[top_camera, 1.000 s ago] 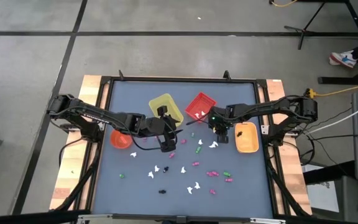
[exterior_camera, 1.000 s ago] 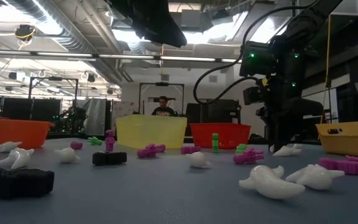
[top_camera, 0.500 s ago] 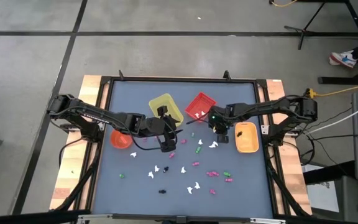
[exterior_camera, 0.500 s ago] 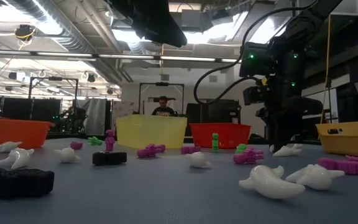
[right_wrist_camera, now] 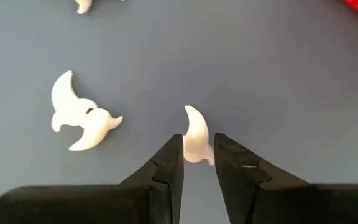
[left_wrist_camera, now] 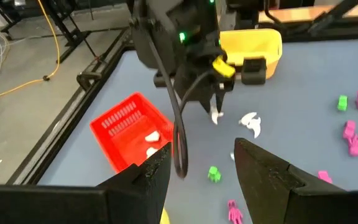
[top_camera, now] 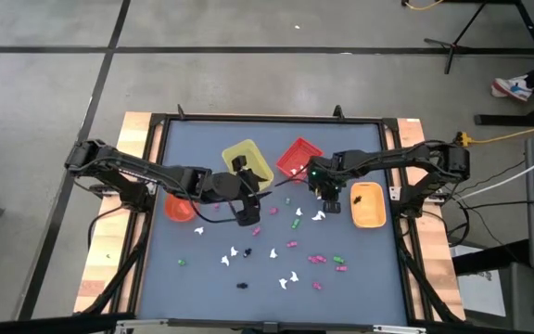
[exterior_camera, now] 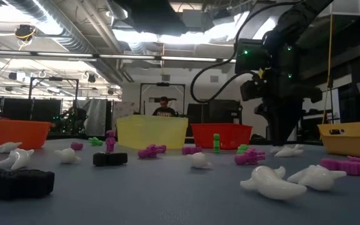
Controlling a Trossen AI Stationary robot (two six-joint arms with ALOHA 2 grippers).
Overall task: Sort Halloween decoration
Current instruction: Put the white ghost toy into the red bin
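- Right gripper (right_wrist_camera: 197, 163): closed on a small white curved plastic trinket (right_wrist_camera: 196, 137), which sticks out from between the two dark fingertips above the blue-grey table top (top_camera: 360, 278). In the high view this gripper (top_camera: 324, 192) sits between the red square slatted bin (top_camera: 298, 158) and the orange-yellow rectangular tray (top_camera: 368, 205).
- Left gripper (left_wrist_camera: 199, 163): fingers spread apart with nothing between them; in the high view it (top_camera: 246, 215) hangs just beside the yellow square bin (top_camera: 247, 160), near the round orange bowl (top_camera: 180, 206).
- Other white trinkets (right_wrist_camera: 79, 120): two small curved pieces lying against each other on the table close to the held one; the left wrist view shows them (left_wrist_camera: 250, 121) beside the right arm's gripper.
- Red bin contents: two white pieces (left_wrist_camera: 151, 135) lie inside, seen in the left wrist view.
- Loose decorations: white, magenta (top_camera: 317, 259), green (top_camera: 297, 221) and black (top_camera: 244, 285) trinkets are scattered across the near half of the table; the low view shows a black block (exterior_camera: 110, 159) and white pieces (exterior_camera: 272, 182) in the foreground.
- Tray contents: one dark piece (top_camera: 357, 197) lies in the orange-yellow tray.
- Background: a person (exterior_camera: 162, 107) sits behind the table in the low view.
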